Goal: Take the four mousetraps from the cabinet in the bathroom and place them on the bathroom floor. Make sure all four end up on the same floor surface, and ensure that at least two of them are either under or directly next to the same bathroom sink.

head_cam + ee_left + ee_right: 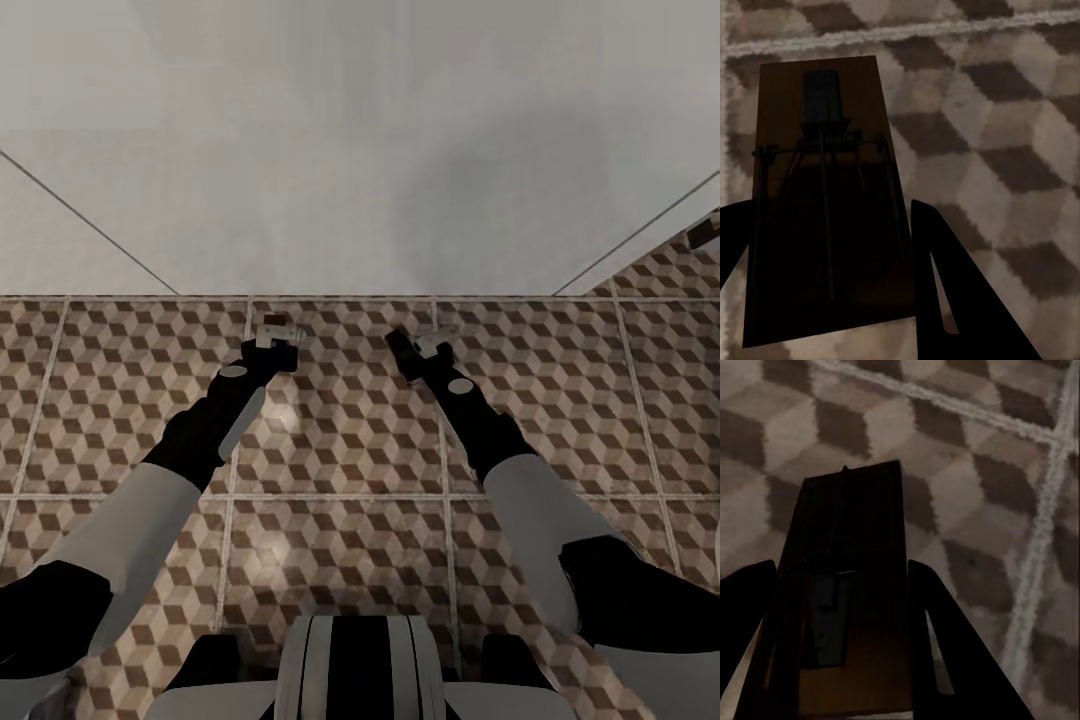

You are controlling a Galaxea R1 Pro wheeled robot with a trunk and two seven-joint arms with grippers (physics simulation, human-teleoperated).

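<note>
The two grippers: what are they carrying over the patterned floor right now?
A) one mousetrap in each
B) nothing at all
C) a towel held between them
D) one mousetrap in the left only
A: the left gripper clamps a mousetrap, and the right gripper clamps another mousetrap.

Bathroom floor (pixel 340 450): tiles printed with brown, beige and white cubes, pale grout lines between them.
Wall (pixel 360 140): plain pale grey-white, crossed by thin dark diagonal lines.
My arms: white forearm shells, black wrists.
My left gripper (pixel 278 333): black fingers; in the left wrist view it grips a dark brown mousetrap (pixel 825 202) with dark metal wire.
My right gripper (pixel 425 345): black fingers clasping a brown mousetrap (pixel 844 607), shaded nearly black.
</note>
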